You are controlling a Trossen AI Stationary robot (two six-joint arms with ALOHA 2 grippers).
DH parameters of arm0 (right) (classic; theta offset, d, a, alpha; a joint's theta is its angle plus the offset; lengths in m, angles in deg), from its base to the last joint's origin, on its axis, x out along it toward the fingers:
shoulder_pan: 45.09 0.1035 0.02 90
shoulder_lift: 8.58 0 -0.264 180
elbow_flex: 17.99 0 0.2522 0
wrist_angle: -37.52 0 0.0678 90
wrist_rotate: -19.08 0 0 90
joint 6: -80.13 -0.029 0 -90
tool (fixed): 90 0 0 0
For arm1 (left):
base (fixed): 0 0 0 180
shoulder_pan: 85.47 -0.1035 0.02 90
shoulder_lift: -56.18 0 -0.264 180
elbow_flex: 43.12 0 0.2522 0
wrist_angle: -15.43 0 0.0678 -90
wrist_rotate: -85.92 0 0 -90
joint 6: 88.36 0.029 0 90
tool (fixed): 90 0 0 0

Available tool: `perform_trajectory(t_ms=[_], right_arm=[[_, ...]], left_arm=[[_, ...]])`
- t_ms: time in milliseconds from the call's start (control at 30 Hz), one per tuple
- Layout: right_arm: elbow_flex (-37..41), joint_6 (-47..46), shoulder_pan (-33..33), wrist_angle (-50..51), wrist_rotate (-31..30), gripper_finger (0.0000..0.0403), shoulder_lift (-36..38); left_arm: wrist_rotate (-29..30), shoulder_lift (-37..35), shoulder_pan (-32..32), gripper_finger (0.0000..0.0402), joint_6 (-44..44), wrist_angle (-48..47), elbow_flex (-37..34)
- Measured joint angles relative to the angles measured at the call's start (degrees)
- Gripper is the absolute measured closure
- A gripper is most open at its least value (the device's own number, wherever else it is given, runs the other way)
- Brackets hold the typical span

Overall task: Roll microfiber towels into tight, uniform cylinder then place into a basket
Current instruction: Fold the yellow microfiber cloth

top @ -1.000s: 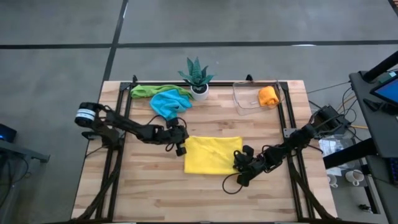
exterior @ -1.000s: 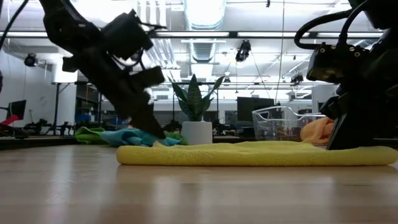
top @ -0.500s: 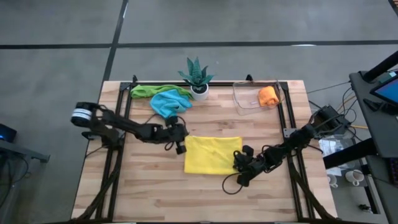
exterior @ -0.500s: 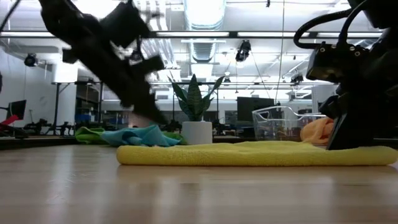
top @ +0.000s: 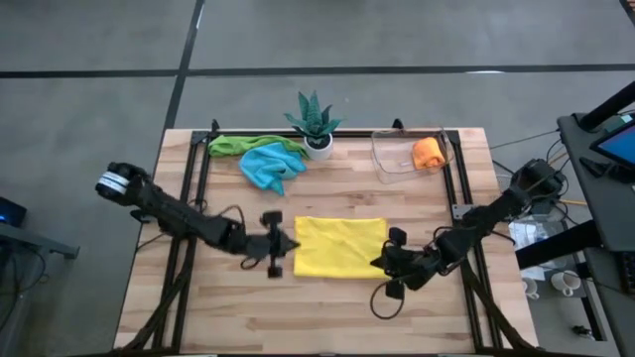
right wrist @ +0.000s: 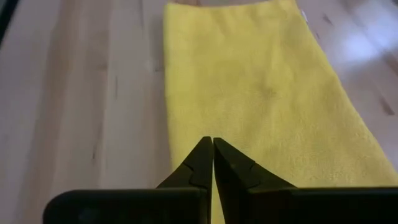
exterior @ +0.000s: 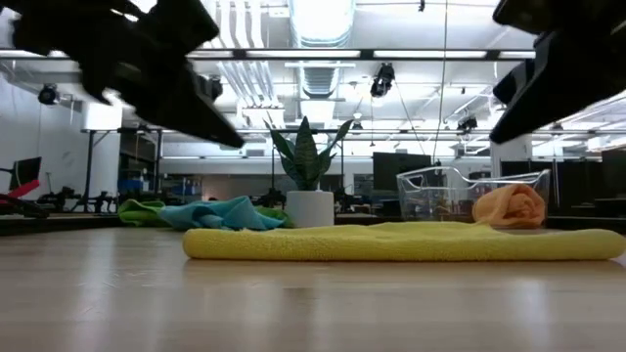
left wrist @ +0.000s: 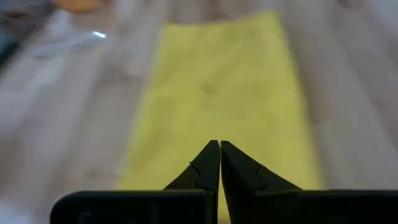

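A yellow towel (top: 340,246) lies flat on the table's middle, folded into a rectangle; it also shows in the low view (exterior: 401,242). My left gripper (top: 294,248) is shut and empty, raised just off the towel's left edge (left wrist: 219,146). My right gripper (top: 381,262) is shut and empty, raised over the towel's near right corner (right wrist: 210,144). The clear basket (top: 395,159) stands at the far right with an orange roll (top: 428,152) in it. A light blue towel (top: 270,164) and a green towel (top: 236,145) lie crumpled at the far left.
A green spiky plant in a white pot (top: 316,124) stands at the far edge between the crumpled towels and the basket. Bare wooden table (top: 327,307) runs along the near edge. Dark frame rails (top: 189,198) run along both sides.
My left gripper has lifted off the table at the yellow towel's far left corner and gone up and toward the near edge, ending beside the towel's left edge. My right gripper has lifted off the towel's right end. The yellow towel has stayed flat.
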Motion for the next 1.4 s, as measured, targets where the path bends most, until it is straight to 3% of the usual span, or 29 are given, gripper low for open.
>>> perform_trajectory(t_ms=[167,300,433,700,967,1100,1400], right_arm=[[-0.2,-2.1,1.1,1.1,1.6,0.0382,1.6],[-1.8,-4.2,1.4,3.9,7.3,0.0343,0.8],[-5.3,-3.7,2.7,9.1,8.8,0.0289,-3.2],[-15.0,-1.1,3.9,22.8,8.8,0.0214,-12.6],[-19.7,-1.1,4.7,30.9,8.8,0.0212,-16.3],[-18.7,-1.4,5.3,31.7,9.4,0.0219,-15.7],[-16.5,-3.1,5.3,31.5,10.7,0.0223,-15.2]], left_arm=[[0.1,5.2,7.6,0.0401,-4.9,-2.7,5.0],[-0.4,9.0,10.8,0.0386,-8.4,-15.2,12.3],[-0.4,13.2,11.7,0.0345,-9.4,-26.2,19.0],[-1.7,20.7,10.5,0.0243,-6.7,-32.1,25.3],[-3.8,21.5,7.5,0.0217,-6.8,-33.5,26.0],[-8.5,22.4,6.3,0.0217,-6.7,-33.4,25.9],[-9.9,23.9,4.5,0.0217,-6.7,-33.6,25.8]])
